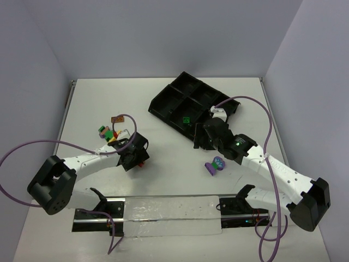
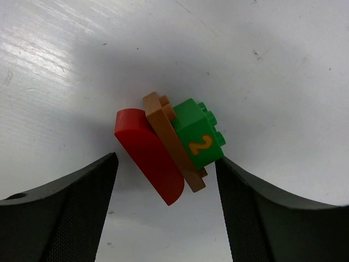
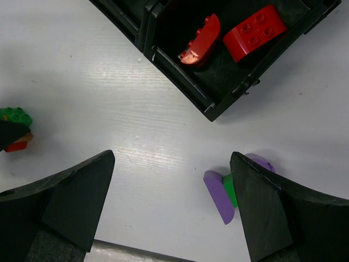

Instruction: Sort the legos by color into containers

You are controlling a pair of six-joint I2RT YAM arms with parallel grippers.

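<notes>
In the left wrist view a red curved brick (image 2: pixel 150 155), an orange-brown plate (image 2: pixel 173 142) and a green brick marked 2 (image 2: pixel 197 134) are stuck together on the table. My left gripper (image 2: pixel 166 162) is open, with one finger on each side of them, and it hides them in the top view (image 1: pixel 140 153). My right gripper (image 3: pixel 172 158) is open and empty above the table. A purple half-round piece (image 3: pixel 218 196), a green piece (image 3: pixel 230 188) and a purple flower (image 3: pixel 262 162) lie by its right finger. The black tray (image 1: pixel 163 101) holds two red bricks (image 3: pixel 202 33) and a green brick (image 1: pixel 186 119).
A small pile of green, yellow and red bricks (image 1: pixel 107 132) and a brown piece (image 1: pixel 116 119) lie beyond the left gripper. The purple cluster (image 1: pixel 215 165) sits right of centre. Purple cables loop over both arms. A white strip (image 1: pixel 169 215) runs along the near edge.
</notes>
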